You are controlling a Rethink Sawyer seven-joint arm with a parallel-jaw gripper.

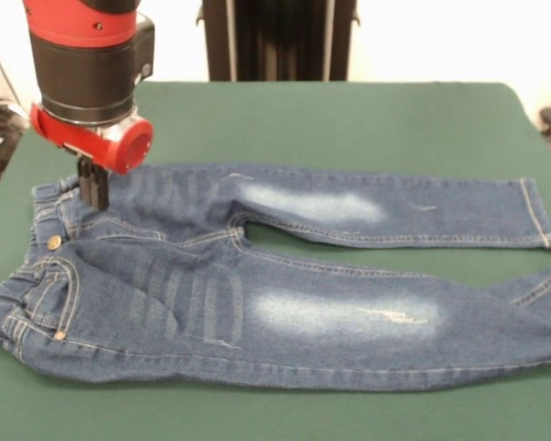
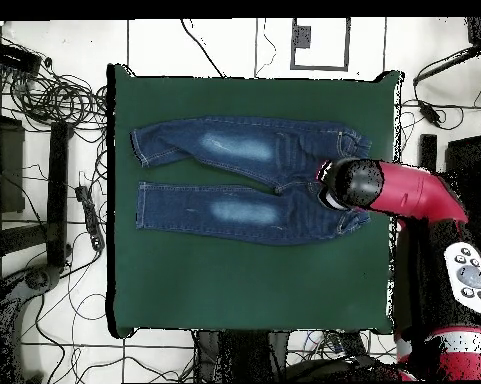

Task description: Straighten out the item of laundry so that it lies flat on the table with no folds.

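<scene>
Jeans [image 1: 285, 285] lie spread on the green table [image 1: 349, 119], legs apart. The claw [image 1: 93, 186] hovers over the waistband; it looks pinched together, maybe.

Low close front view, high overhead, both over table [image 1: 349, 110].

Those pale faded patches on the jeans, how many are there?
2 on the jeans: one patch on the far leg's thigh, one patch on the near leg's thigh. The underside is hidden, so more may exist.
</scene>
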